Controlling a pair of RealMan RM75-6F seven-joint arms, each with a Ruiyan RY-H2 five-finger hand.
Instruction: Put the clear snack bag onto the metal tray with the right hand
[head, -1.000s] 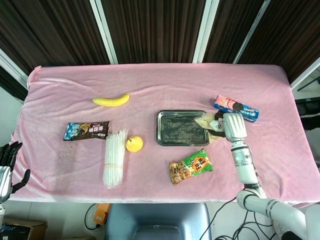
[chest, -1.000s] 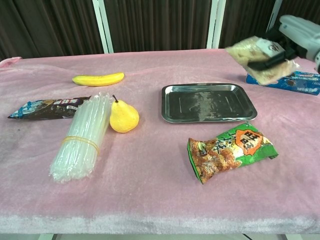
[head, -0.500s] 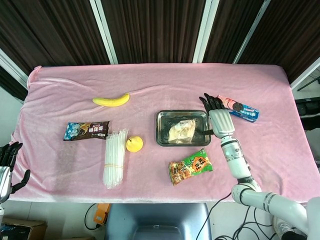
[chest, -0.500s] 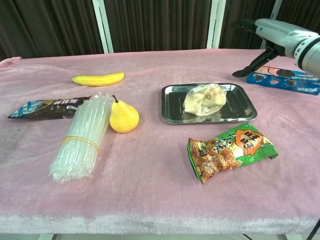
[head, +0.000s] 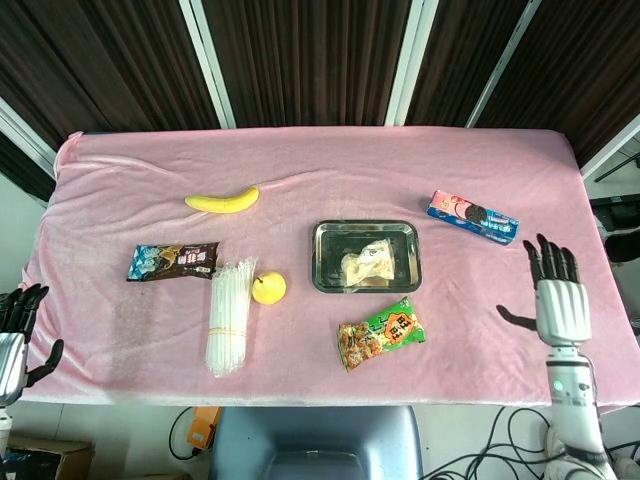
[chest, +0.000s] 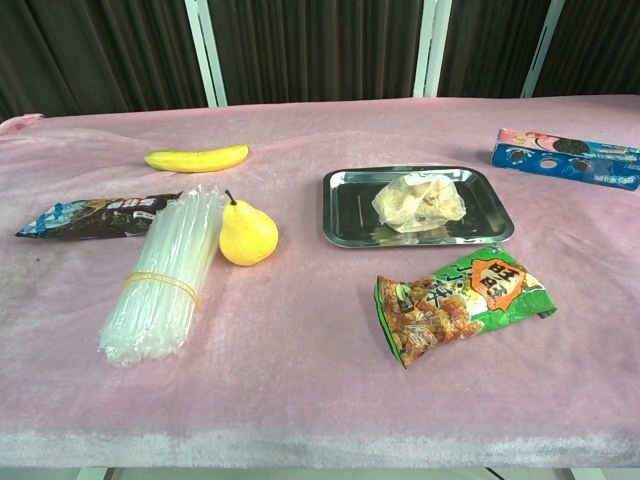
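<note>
The clear snack bag (head: 367, 263) (chest: 419, 202) lies inside the metal tray (head: 330, 250) (chest: 345, 205), near its middle, with nothing touching it. My right hand (head: 556, 297) hangs open with its fingers spread over the table's right edge, well apart from the tray; the chest view does not show it. My left hand (head: 14, 330) sits off the table's left front corner, fingers loosely apart and holding nothing.
A green snack bag (head: 381, 334) lies in front of the tray. A blue cookie box (head: 472, 217) is at the right. A pear (head: 268, 288), a bundle of clear straws (head: 229, 315), a dark wrapper (head: 173, 261) and a banana (head: 222, 201) lie on the left half.
The right hand carried the clear bag over the tray, released it there, then pulled back to the table's right edge. The bag now rests in the tray. The left hand barely moved.
</note>
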